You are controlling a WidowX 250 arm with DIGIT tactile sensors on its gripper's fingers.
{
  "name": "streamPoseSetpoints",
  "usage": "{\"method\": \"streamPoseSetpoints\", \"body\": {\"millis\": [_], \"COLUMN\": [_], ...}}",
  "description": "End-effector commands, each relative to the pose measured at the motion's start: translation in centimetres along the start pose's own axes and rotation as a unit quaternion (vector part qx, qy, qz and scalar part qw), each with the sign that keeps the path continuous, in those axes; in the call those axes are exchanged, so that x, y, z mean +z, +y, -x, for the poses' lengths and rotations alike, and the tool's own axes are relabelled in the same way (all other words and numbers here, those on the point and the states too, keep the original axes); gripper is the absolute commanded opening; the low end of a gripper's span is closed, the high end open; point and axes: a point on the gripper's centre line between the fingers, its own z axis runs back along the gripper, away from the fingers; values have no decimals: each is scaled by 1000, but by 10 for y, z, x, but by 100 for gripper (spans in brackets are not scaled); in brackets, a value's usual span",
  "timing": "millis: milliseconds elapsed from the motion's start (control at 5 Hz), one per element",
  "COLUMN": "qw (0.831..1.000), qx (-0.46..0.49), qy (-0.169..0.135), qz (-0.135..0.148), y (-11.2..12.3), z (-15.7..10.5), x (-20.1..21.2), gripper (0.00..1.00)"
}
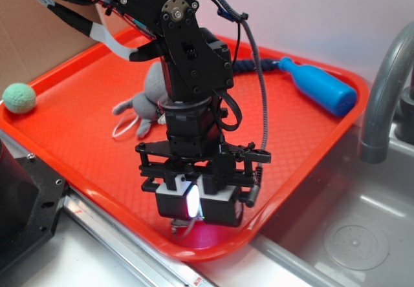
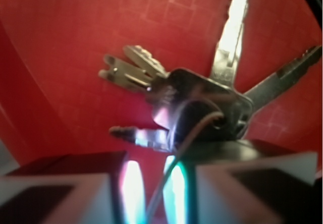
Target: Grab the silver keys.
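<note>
Gripping silver keys [image 2: 202, 103] over red tray [image 1: 77, 138]

Setting: mock kitchen sink station, robot test rig. Evidence: stainless steel sink basin [image 1: 362, 235] with round drain; grey faucet [image 1: 381, 99]; orange serving tray [image 1: 77, 138] laid across the basin edge; cardboard backdrop [image 1: 32, 35] and plain pale wall behind; black metal mounting hardware [image 1: 29, 203] at left.

Open red tray [image 1: 84, 138] floor seen left of gripper [image 1: 194, 219]; tray's front rim close below gripper; grey plush mouse [image 1: 145, 99] and blue bottle [image 1: 320, 86] kept well behind; green ball [image 1: 19, 97] at far left rim; grey faucet [image 1: 381, 99] stood right, off tray.
</note>
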Motion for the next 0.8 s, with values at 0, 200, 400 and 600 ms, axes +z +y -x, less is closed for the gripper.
{"method": "streamPoseSetpoints", "body": {"millis": [0,200,400,600], "qw": [995,979,962,946], "qx": [-89,-194,-261,-311], "qy": [-5,-38,-38,-73], "qz": [-45,-45,-75,-48], "y": [2,41,77,118], "z": [-4,-9,-15,-36], "x": [40,98,157,196], "gripper": [0,0,0,0]}}
